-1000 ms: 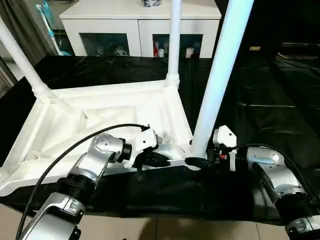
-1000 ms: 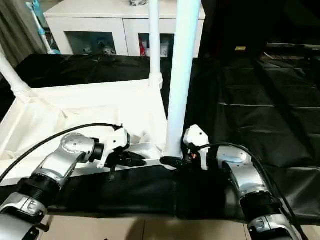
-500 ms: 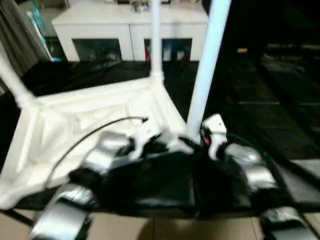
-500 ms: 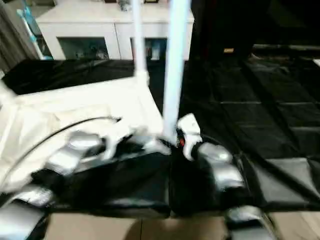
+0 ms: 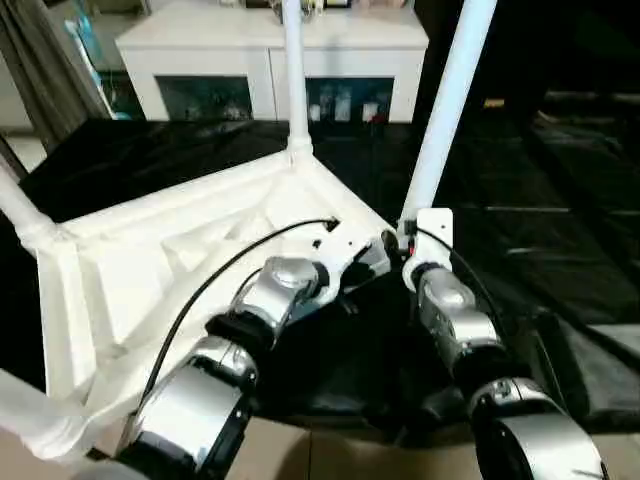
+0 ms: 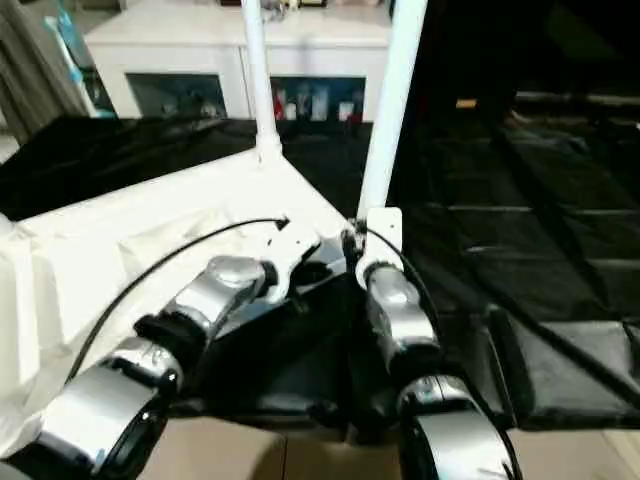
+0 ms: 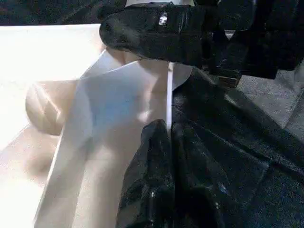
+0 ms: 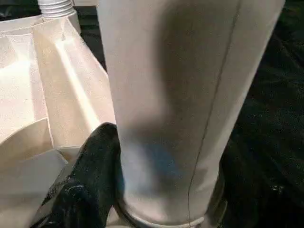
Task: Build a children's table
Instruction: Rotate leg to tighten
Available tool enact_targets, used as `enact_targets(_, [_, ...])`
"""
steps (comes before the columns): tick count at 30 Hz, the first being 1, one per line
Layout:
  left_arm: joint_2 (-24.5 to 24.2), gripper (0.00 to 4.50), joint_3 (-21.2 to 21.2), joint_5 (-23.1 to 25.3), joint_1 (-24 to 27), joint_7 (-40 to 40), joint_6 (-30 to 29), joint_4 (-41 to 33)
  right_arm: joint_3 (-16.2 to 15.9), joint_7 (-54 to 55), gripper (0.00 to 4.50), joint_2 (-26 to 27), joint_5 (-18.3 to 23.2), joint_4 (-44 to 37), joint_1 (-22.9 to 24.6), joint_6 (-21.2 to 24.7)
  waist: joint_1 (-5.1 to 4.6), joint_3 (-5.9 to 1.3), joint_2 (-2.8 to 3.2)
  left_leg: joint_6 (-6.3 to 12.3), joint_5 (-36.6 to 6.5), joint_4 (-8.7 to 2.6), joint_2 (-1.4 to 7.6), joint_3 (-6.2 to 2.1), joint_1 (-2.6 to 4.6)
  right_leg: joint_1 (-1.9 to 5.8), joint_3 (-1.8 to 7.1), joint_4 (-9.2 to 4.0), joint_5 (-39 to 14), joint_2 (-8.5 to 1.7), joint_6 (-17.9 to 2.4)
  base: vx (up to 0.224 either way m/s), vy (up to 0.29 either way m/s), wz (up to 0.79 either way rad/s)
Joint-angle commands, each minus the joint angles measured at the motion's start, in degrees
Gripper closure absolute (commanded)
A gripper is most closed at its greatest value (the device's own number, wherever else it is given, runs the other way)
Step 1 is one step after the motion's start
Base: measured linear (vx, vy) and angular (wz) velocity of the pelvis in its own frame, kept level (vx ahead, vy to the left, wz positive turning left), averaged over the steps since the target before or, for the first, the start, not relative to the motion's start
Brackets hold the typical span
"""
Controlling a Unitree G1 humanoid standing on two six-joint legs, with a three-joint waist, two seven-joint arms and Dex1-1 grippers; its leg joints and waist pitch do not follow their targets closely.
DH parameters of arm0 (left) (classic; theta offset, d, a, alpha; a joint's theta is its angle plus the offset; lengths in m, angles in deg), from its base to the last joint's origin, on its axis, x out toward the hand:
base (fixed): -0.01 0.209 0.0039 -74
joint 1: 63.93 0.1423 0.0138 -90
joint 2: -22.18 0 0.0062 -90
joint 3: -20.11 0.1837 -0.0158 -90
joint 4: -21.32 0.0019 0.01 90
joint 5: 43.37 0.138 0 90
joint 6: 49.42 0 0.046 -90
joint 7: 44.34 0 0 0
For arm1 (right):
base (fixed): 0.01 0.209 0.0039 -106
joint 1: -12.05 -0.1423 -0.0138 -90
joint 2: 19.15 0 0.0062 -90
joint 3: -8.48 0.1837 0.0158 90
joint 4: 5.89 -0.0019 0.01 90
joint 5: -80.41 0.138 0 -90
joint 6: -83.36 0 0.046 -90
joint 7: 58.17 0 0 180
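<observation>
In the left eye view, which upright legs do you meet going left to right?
Leg at the left edge → thin far-corner leg → thick leg at the right gripper.

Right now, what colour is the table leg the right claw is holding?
White. The leg shows best in the right wrist view, gripped low by the right claw.
</observation>
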Motion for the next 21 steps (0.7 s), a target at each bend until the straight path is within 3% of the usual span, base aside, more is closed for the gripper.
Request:
enact_targets(1, [-0.46,4.50,-0.50,0.82,0.70,1.92,-0.32,2.81,0.95,0.92,1.88,0.64,0.62,3.96,1.01,1.17,-0.10,-2.72,-0.32,2.28,-15.06,-4.51,0.57,-0.54,0.01,2.27,1.65,-4.77,-15.67,-2.59,-10.97,0.000,0.000,0.00])
enact_targets(4, [-0.62,4.50,-0.32,0.99,0.66,1.29,0.23,3.33,0.69,0.62,1.88,0.56,0.24,4.74,0.67,-0.29,-0.14,-2.60,-0.53,2.46,-15.61,-4.58,0.58,-0.53,-0.03,2.23,1.68,-4.98,-17.61,-2.66,-10.38,0.000,0.000,0.00])
enact_targets(7, [-0.63,4.50,-0.39,1.17,0.48,0.90,0.86,3.97,0.97,-0.77,1.18,0.61,0.53,4.86,0.41,-2.05,-0.07,-2.51,-0.65,2.63,-16.15,-4.66,0.64,-0.53,0.02,2.07,1.71,-5.23,-19.50,-2.77,-9.87,0.000,0.000,0.00])
enact_targets(13, [-0.86,4.50,0.47,1.35,0.89,-2.83,3.29,4.02,-0.13,-4.69,0.71,-1.47,-0.81,3.47,0.27,-5.57,-0.07,-2.42,-0.87,3.00,-16.19,-4.83,0.74,-0.62,-0.14,2.06,1.68,-5.32,-20.35,-2.80,-9.71,0.000,0.000,0.00])
enact_targets(17, [-1.34,4.50,0.86,1.29,1.48,-5.29,4.62,3.43,-2.02,-11.19,0.71,-3.94,-1.39,-0.19,2.02,-7.34,0.12,-2.60,-0.83,3.97,-13.81,-4.55,0.74,-0.43,-0.32,2.32,1.78,-4.78,-15.47,-2.77,-11.03,0.000,0.000,0.00])
enact_targets(19, [-1.96,4.50,1.02,1.57,1.63,-6.05,5.43,3.49,-3.86,-18.16,0.71,-6.17,-1.48,-3.72,4.14,-8.60,0.38,-2.67,-0.91,5.39,-12.45,-4.31,0.74,-0.28,-0.40,2.54,1.69,-4.69,-12.80,-2.68,-11.31,0.000,0.000,0.00])
enact_targets(21, [-2.76,4.50,1.12,1.70,1.90,-6.94,6.09,3.38,-5.68,-25.28,0.71,-9.16,-1.54,-7.67,6.64,-10.05,0.48,-2.66,-0.98,6.27,-11.31,-4.24,0.75,-0.38,-0.86,2.88,1.56,-4.56,-12.25,-2.70,-11.02,0.000,0.000,0.00])
